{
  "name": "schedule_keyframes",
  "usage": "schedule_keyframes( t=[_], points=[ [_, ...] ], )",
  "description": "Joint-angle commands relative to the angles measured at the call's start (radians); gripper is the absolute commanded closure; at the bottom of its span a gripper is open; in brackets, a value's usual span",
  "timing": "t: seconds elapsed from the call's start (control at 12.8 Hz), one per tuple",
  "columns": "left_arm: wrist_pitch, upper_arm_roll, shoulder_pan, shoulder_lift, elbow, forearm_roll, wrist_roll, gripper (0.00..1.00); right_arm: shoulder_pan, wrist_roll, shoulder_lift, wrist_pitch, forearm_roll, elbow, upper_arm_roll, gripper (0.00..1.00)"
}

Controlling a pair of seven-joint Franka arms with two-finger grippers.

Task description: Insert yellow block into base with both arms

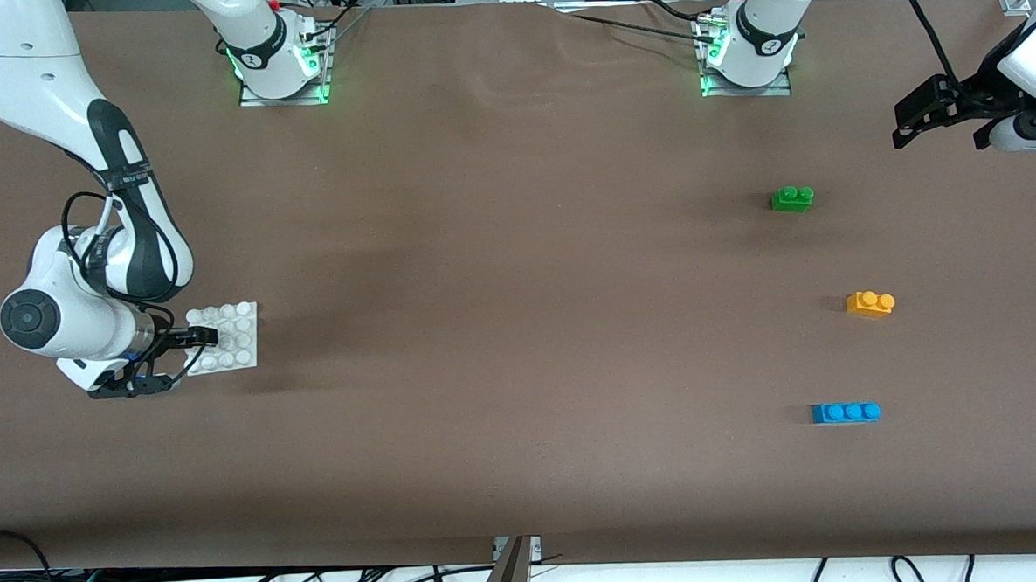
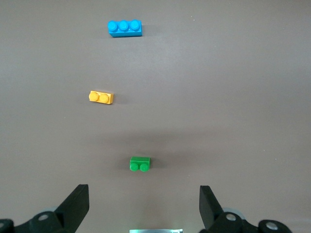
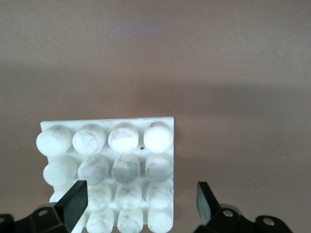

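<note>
**Both end effectors spread wide, nothing gripped**

We see the brown table [image 1: 503, 344] carrying everything. On it, at the right arm's end, lies the base [image 1: 227, 337], flat and studs up. At the left arm's end three bricks sit well apart in a loose line: the blue brick [image 1: 845, 412] nearest the front camera, the yellow block [image 1: 870, 304] between, the green brick [image 1: 792, 198] farthest.

The right end effector [image 1: 184, 358] is down at the base, released and wide. One finger [image 1: 196, 336] reaches over the base's edge; the other [image 1: 142, 383] lies outside it, toward the front camera. The outer one does not touch the plate; we cannot tell whether the first does.

The left end effector [image 1: 917, 120] hangs over the table's edge at the left arm's end, released and empty.

The right wrist view gives us the base's scuffed studs [image 3: 109, 170] between spread fingers [image 3: 73, 204]. The left wrist view shows all three bricks ahead of open fingers [image 2: 77, 201], green brick [image 2: 140, 164] closest, yellow block [image 2: 101, 97] next, blue brick [image 2: 125, 28] last.
</note>
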Motion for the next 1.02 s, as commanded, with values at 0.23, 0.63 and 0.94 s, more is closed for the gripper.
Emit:
schedule_keyframes(
  t=[0.23,0.63,0.94],
  points=[
    [-0.019,0.003,0.006,0.003,0.014,0.003,0.004,0.0,0.014,-0.015,0.008,0.022,-0.012,-0.014,0.01,0.01],
    [-0.019,0.006,0.007,0.005,0.014,0.003,0.004,0.0,0.02,-0.041,0.014,0.025,-0.014,-0.024,0.008,0.01],
    [-0.019,0.005,0.006,0.005,0.014,0.003,0.004,0.0,0.018,-0.046,0.022,0.025,-0.014,-0.032,0.007,0.01]
  ],
)
